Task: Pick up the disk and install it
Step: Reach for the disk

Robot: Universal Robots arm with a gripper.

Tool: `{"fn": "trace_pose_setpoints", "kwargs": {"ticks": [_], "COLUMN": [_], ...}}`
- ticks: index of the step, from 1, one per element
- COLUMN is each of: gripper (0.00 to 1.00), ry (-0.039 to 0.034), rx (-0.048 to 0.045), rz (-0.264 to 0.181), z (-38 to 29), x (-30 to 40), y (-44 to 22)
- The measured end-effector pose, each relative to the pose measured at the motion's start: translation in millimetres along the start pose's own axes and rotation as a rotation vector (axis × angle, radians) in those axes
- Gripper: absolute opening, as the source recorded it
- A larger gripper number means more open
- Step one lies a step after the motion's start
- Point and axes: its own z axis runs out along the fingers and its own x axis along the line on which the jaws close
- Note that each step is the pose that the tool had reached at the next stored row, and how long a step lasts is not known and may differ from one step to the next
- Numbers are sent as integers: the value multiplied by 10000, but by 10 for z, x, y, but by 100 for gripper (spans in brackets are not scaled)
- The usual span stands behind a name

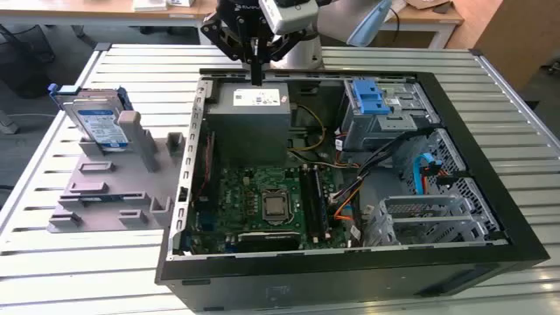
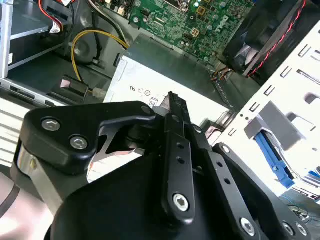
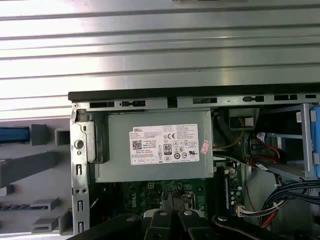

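Gripper (image 1: 256, 79) pressed together, empty — above white-stickered power supply (image 1: 254, 118), disk (image 1: 98, 125) standing in grey holder (image 1: 114, 197)

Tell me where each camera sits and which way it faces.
Exterior view: off the arm, high, looking down into the computer case, disk on a stand at the exterior view's left; gripper over the power supply.
First wrist view: on the arm, facing straight down at the power supply; gripper shows.
Second wrist view: on the arm, slanting past the gripper.
Shared: gripper and power supply, all three.
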Motion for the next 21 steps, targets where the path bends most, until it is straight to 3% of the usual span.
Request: {"fn": "trace_pose_setpoints", "kwargs": {"ticks": [10, 21], "gripper": [11, 11], "ry": [0, 0], "rx": [0, 0], "rz": [0, 1], "z": [-1, -3], "x": [21, 131], "y": [-1, 11]}}
